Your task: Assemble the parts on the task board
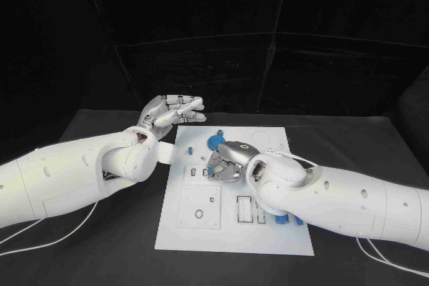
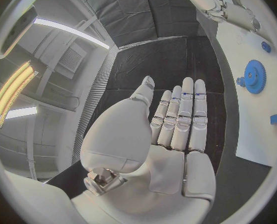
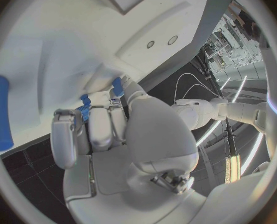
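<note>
The white task board point(image 1: 234, 227) lies in the middle of the black table. My right hand point(image 1: 228, 162) is low over the board's middle, fingers curled down; its fingertips point(image 3: 88, 129) pinch a small ridged blue part point(image 3: 85, 106) above the board point(image 3: 45, 69). A blue gear point(image 1: 216, 141) stands just beyond that hand, and a small blue piece point(image 1: 190, 150) lies to its left. My left hand point(image 1: 170, 115) is raised off the board's far left corner. Its fingers point(image 2: 182, 114) are stretched out and it holds nothing. The gear point(image 2: 255, 76) lies past them.
Several blue pieces point(image 1: 284, 220) lie near the board's right edge, close under my right forearm. A long blue peg point(image 3: 0, 112) lies on the board. Slots and a square recess point(image 1: 198, 206) mark the board's near half. Bare black table surrounds the board.
</note>
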`<move>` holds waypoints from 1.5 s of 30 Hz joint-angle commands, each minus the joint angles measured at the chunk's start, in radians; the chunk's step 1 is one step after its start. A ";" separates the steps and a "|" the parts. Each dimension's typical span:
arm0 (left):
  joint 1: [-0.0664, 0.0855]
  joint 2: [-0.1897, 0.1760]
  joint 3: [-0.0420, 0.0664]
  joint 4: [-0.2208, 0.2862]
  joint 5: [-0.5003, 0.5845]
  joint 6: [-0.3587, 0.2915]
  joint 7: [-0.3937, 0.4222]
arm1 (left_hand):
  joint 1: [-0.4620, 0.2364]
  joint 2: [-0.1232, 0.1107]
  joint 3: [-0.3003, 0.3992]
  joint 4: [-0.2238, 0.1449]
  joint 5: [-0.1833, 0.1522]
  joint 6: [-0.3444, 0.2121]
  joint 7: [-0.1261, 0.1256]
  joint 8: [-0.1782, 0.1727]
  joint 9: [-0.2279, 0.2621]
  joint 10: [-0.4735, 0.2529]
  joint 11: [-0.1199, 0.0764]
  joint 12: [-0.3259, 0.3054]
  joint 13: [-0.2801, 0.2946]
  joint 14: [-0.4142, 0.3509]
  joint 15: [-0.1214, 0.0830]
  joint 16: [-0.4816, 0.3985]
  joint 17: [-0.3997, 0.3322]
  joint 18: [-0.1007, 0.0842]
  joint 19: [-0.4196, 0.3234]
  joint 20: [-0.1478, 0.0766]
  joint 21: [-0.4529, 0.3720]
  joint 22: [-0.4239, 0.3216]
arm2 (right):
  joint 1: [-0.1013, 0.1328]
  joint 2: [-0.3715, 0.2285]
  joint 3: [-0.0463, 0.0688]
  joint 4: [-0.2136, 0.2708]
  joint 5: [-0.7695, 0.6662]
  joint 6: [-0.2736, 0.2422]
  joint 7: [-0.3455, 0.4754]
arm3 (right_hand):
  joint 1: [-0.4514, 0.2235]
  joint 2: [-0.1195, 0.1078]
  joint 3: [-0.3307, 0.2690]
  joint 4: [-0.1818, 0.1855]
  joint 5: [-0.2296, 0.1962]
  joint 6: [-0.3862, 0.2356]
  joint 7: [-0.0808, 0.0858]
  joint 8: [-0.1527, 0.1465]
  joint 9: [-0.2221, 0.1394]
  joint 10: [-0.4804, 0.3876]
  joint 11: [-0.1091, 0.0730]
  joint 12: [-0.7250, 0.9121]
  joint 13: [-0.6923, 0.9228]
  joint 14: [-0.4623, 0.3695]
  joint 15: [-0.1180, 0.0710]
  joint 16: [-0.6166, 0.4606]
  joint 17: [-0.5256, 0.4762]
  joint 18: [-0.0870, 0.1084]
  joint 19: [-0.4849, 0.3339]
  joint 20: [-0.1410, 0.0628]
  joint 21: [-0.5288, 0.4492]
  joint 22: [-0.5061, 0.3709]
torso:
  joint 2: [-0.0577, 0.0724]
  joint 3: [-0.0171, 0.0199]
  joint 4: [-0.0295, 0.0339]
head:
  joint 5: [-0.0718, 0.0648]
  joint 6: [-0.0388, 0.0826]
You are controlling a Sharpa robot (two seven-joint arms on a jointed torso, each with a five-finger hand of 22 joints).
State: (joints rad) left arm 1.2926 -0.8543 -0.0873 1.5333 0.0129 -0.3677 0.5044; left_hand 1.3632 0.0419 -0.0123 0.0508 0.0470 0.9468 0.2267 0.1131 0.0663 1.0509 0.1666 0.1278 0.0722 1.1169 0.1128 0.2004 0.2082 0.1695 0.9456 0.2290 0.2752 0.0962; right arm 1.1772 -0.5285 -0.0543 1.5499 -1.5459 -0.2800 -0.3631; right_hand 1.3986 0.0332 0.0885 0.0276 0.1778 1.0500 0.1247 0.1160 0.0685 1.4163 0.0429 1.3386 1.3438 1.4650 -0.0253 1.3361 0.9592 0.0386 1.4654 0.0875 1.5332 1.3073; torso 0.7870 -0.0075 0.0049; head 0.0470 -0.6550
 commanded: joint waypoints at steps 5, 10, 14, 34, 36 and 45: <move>0.001 0.000 0.001 0.000 -0.004 0.007 -0.003 | 0.002 0.011 -0.001 -0.007 0.005 0.002 0.003 -0.004 0.000 0.008 0.002 -0.005 0.002 0.004 0.004 -0.005 0.001 0.014 0.007 0.000 -0.004 -0.001 | -0.006 -0.001 -0.004 0.005 -0.016 0.023 -0.035 | -0.005 -0.015 0.004 0.001 -0.001 -0.006 0.008 -0.007 -0.001 -0.005 0.003 -0.007 -0.006 0.011 -0.003 -0.003 -0.001 -0.015 0.029 -0.002 -0.006 0.169 | 0.000 0.0001 0.0000 | 0.002 0.000; 0.001 0.000 0.001 0.000 -0.004 0.007 -0.004 | 0.002 0.011 -0.001 -0.007 0.005 0.002 0.003 -0.004 0.000 0.008 0.002 -0.005 0.002 0.004 0.004 -0.005 0.001 0.014 0.007 0.000 -0.004 -0.001 | -0.006 -0.001 -0.004 0.007 -0.020 0.011 -0.046 | -0.018 -0.026 0.002 0.008 0.000 -0.013 0.011 -0.012 -0.001 -0.008 0.005 -0.011 -0.009 0.011 0.000 -0.005 -0.004 -0.015 0.027 0.000 -0.007 0.167 | 0.000 -0.0003 -0.0006 | 0.001 0.001; 0.001 -0.001 0.001 0.000 -0.004 0.007 -0.004 | 0.002 0.011 -0.001 -0.008 0.005 0.002 0.003 -0.004 0.000 0.009 0.002 -0.006 0.002 0.005 0.004 -0.007 0.002 0.014 0.008 0.000 -0.005 -0.002 | -0.006 -0.001 -0.004 0.008 -0.022 -0.003 -0.056 | -0.031 -0.039 -0.001 0.014 -0.006 -0.024 0.015 -0.018 -0.002 -0.011 0.009 -0.016 -0.013 0.010 0.002 -0.007 -0.008 -0.014 0.025 0.002 -0.009 0.164 | 0.000 -0.0005 0.0004 | 0.001 0.001; 0.001 -0.002 0.001 0.000 -0.004 0.011 -0.006 | 0.002 0.013 0.000 -0.010 0.005 0.005 -0.001 -0.003 0.000 0.013 0.000 -0.005 0.002 0.005 0.004 -0.009 0.003 0.014 0.009 0.000 -0.007 -0.003 | -0.008 -0.001 -0.004 0.015 -0.029 -0.083 -0.072 | -0.074 -0.088 -0.043 0.047 0.008 -0.101 0.032 -0.049 -0.003 -0.041 0.025 -0.051 -0.043 0.004 0.016 -0.023 -0.037 -0.010 0.012 0.015 -0.018 0.149 | 0.000 0.0000 -0.0007 | -0.003 0.005; 0.001 -0.002 0.001 -0.001 -0.004 0.013 -0.005 | 0.003 0.016 0.001 -0.012 0.005 0.011 -0.006 -0.001 0.001 0.020 -0.003 -0.004 0.003 0.006 0.002 -0.011 0.004 0.015 0.011 -0.001 -0.008 -0.004 | -0.009 -0.004 -0.004 0.020 -0.029 -0.108 -0.065 | -0.085 -0.100 -0.062 0.060 0.011 -0.126 0.037 -0.051 -0.003 -0.059 0.030 -0.074 -0.065 0.000 0.020 -0.032 -0.053 -0.009 0.007 0.018 -0.021 0.143 | 0.000 0.0003 -0.0003 | -0.003 0.006; 0.001 -0.005 0.001 -0.006 -0.010 0.018 -0.016 | 0.001 0.024 0.003 -0.021 0.005 0.043 -0.028 0.003 0.000 0.061 -0.028 -0.011 -0.001 0.102 -0.030 0.018 0.038 0.016 0.086 -0.031 0.024 0.007 | -0.011 -0.061 -0.004 0.096 -0.037 -0.183 0.003 | -0.081 -0.123 -0.109 0.095 0.023 -0.175 0.049 -0.046 -0.001 -0.078 0.041 -0.093 -0.087 -0.005 0.029 -0.047 -0.078 -0.006 -0.002 0.027 -0.029 0.131 | -0.002 0.0013 -0.0002 | -0.003 0.009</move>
State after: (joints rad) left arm 1.2924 -0.8579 -0.0873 1.5276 0.0127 -0.3643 0.5016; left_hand 1.3666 0.0573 -0.0081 0.0355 0.0470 0.9851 0.1961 0.1131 0.0663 1.1069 0.1392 0.1201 0.0726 1.2120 0.0847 0.2157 0.2431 0.1696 1.0262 0.2001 0.2964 0.1018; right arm 1.1647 -0.5822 -0.0589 1.6332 -1.5717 -0.3985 -0.4079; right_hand 1.3181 -0.0837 -0.0146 0.1240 0.1976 0.8800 0.1733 0.0687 0.0665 1.3449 0.0821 1.2494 1.2580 1.4596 -0.0052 1.2919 0.8829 0.0384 1.4651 0.1090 1.5093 1.3073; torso 0.7866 -0.0065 0.0049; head 0.0436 -0.6467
